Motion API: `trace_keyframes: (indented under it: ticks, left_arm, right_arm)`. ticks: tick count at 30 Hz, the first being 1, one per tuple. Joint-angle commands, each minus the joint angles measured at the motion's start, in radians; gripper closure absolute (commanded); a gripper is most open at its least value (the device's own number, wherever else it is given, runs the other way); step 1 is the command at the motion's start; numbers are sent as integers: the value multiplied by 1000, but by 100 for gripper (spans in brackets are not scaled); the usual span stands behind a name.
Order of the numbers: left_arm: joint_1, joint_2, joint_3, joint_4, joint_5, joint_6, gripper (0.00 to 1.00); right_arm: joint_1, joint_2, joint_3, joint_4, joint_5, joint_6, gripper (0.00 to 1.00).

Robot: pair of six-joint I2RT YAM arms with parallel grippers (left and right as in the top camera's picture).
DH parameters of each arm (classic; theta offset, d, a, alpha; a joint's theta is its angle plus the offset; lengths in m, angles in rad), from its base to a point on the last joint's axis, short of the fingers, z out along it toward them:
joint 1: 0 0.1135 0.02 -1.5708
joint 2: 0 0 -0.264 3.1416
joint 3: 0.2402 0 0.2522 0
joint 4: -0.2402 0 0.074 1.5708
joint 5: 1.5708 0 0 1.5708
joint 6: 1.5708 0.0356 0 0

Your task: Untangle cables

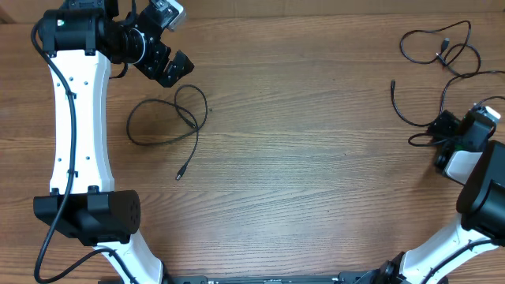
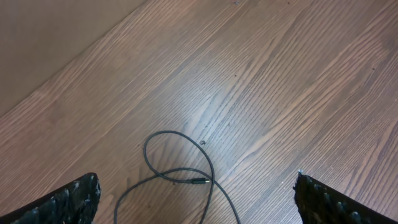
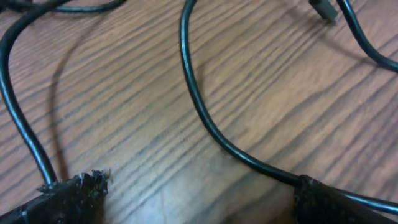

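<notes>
The left gripper (image 1: 175, 72) hangs over the wooden table (image 1: 316, 181) with its two black fingers (image 2: 68, 202) spread wide apart, and it holds nothing. In the left wrist view the looped cable (image 2: 168, 132) lies flat on the wood just ahead of this gripper, in the gap between the two fingers, and no finger touches it. The cable makes a round loop and crosses over itself, and a small plug (image 2: 199, 181) lies right at the crossing. From above, the same looped cable (image 1: 129, 125) sits a little way past the tips of the left gripper, and its long tail runs still farther from the gripper and stops at a metal-tipped end (image 1: 179, 175). The right gripper (image 1: 439, 143) is low over the table and is wide open too, with nothing gripped. In the right wrist view a curved cable (image 3: 193, 93) comes from far ahead of the gripper, bends, and runs down to one finger (image 3: 336, 199). A second cable (image 3: 18, 118) runs down to the other finger (image 3: 62, 196). I cannot tell if these two cables touch the fingers or just pass by them. From above, a thin cable (image 1: 394, 106) curls just in front of the right gripper, and a loose bunch of cables (image 1: 402, 39) lies farther off, beyond that gripper, near the table edge.
</notes>
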Motion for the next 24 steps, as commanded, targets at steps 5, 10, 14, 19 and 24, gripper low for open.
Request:
trace_keyframes:
  ticks: [5, 10, 14, 19, 24]
  left_arm:
    - [-10, 1, 14, 1, 2, -9, 0]
    - [-10, 1, 14, 1, 2, -9, 0]
    - [-10, 1, 14, 1, 2, -9, 0]
    - [-10, 1, 14, 1, 2, -9, 0]
    - [-9, 1, 14, 1, 2, -9, 0]
  right_arm:
    - [-6, 131, 25, -7, -125, 32, 0]
    - [-5, 130, 58, 10, -178, 32, 0]
    - [-2, 109, 66, -9, -225, 31, 0]
    - [21, -51, 66, -98, -261, -18, 0]
    - [52, -290, 66, -193, -261, -20, 0]
